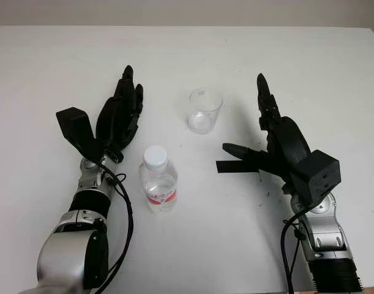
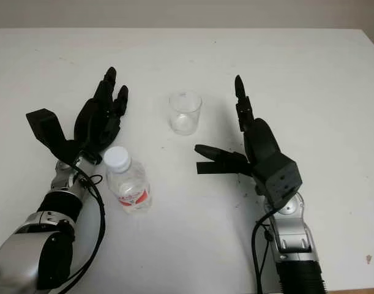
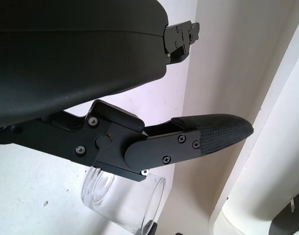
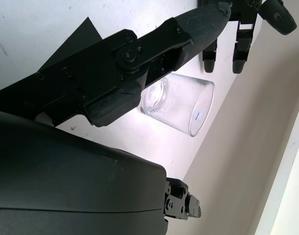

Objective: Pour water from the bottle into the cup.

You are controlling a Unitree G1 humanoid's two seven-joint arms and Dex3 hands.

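Head view: one bottle (image 1: pixel 158 181), one cup (image 1: pixel 204 111)

Bright, even light; table (image 1: pixel 333 67) near washed out. Soft shadows right of cup (image 1: pixel 204 110). Head views sharp.

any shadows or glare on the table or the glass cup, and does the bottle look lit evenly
Left eye view: the cup is see-through and casts only a faint shadow on the white table; the right hand has a black strip beneath its fingers. The bottle looks evenly lit, its white cap bright. Right wrist view: the cup's rim catches a bright highlight. The left hand is open beside the bottle.
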